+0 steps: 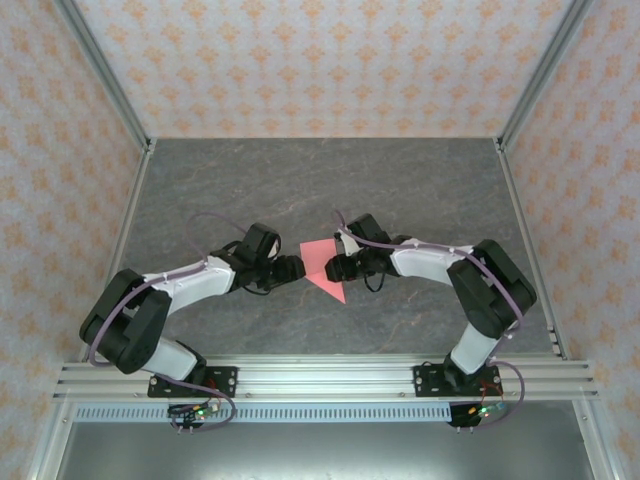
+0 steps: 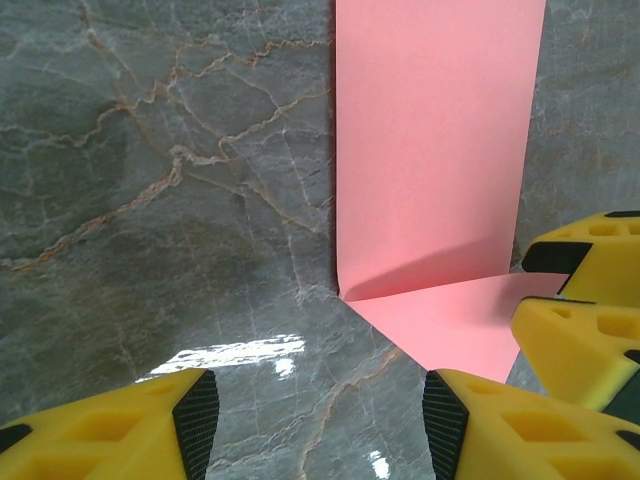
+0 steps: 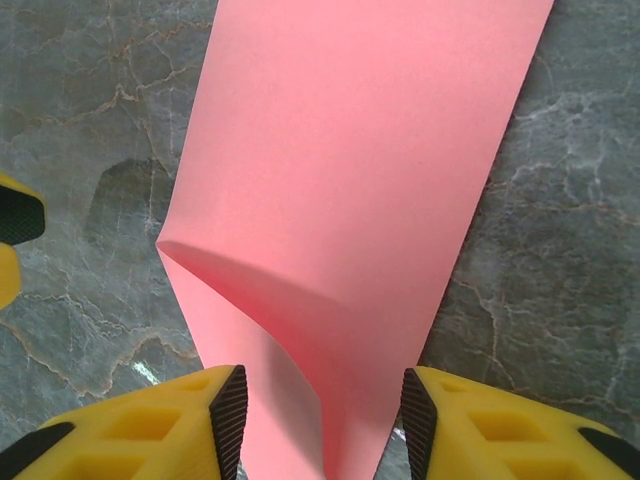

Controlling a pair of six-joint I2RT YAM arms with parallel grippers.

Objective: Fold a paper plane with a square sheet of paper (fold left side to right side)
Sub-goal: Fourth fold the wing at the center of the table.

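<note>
The square sheet of paper [image 1: 322,264] is pink-red and lies mid-table between my two grippers, folded into a pointed shape. A paper plane is out of view. In the left wrist view one part of the sheet [image 2: 432,150] stands up from a crease while another lies flat. My left gripper [image 2: 320,425] is open over bare table just left of the paper, and it sits at the sheet's left edge [image 1: 298,268]. My right gripper [image 3: 322,420] is open and straddles the sheet's curled narrow end [image 3: 350,230], with the pads apart from it. It sits at the sheet's right side [image 1: 336,268].
The dark marble tabletop [image 1: 330,180] is walled by patterned panels and aluminium posts. The right gripper's yellow fingers [image 2: 580,300] show close beside the paper in the left wrist view. One left finger [image 3: 15,235] shows at the left edge of the right wrist view.
</note>
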